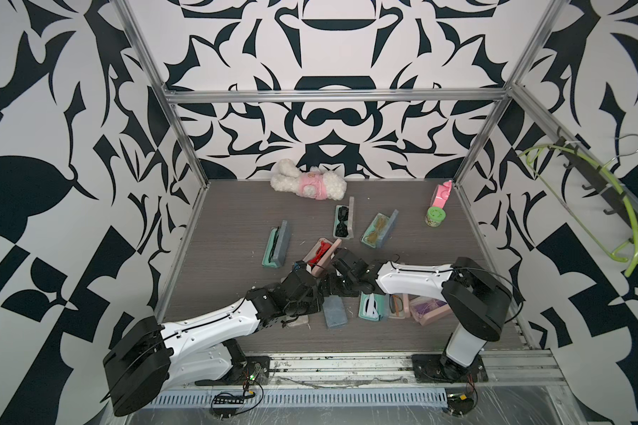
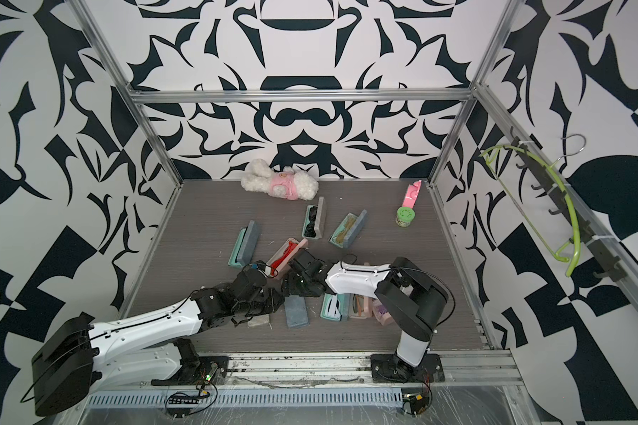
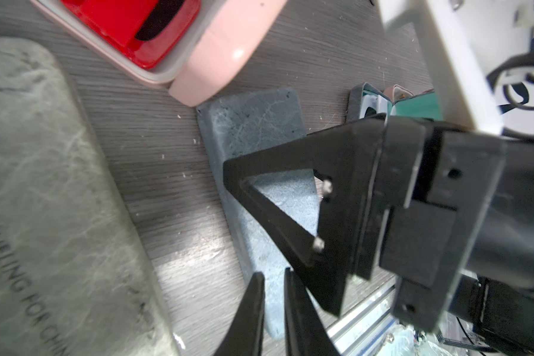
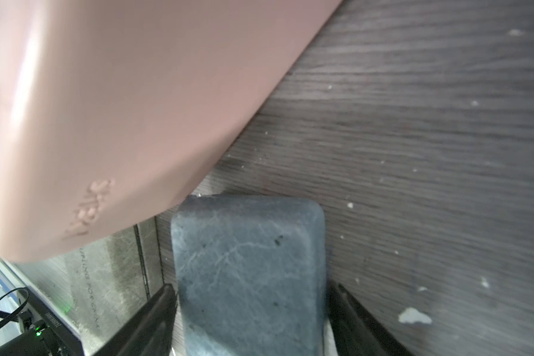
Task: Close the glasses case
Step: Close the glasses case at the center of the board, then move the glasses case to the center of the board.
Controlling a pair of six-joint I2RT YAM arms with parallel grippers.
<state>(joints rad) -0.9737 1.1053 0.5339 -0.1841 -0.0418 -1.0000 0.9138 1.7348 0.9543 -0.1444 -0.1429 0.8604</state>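
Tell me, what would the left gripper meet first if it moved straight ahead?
Most likely the blue-grey case, lying directly ahead of its jaws; the right gripper hangs close beside that line, depth unclear.

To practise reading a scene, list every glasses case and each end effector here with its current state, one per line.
pink case with red glasses: open
blue-grey case: closed
grey case: closed
black sunglasses case: open
gold glasses case: open
teal-lined case: open
white glasses case: open
purple glasses case: open
left end effector: partly open, empty
right end effector: open, either side of blue-grey case
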